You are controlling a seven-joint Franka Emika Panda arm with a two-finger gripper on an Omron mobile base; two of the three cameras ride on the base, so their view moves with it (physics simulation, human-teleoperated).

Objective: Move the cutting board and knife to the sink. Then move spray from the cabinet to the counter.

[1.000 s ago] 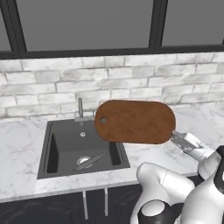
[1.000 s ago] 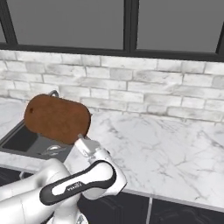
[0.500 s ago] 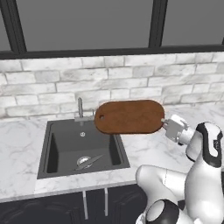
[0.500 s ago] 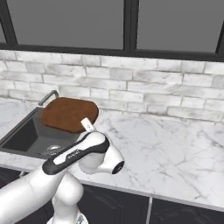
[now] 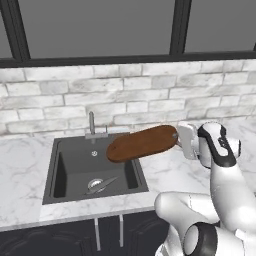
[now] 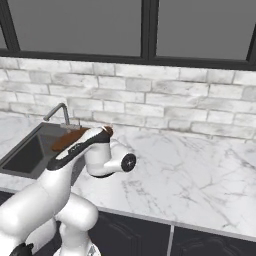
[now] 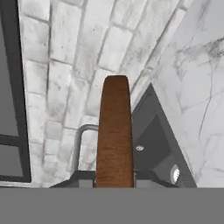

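The claw is clamped on one end of the cutting board, whose long axis reaches out level toward the sink; its far end seems to overhang the basin's right side.

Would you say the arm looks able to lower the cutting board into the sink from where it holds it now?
Probably yes: the gripper holds the cutting board by one end, with the far end over the sink's right side.
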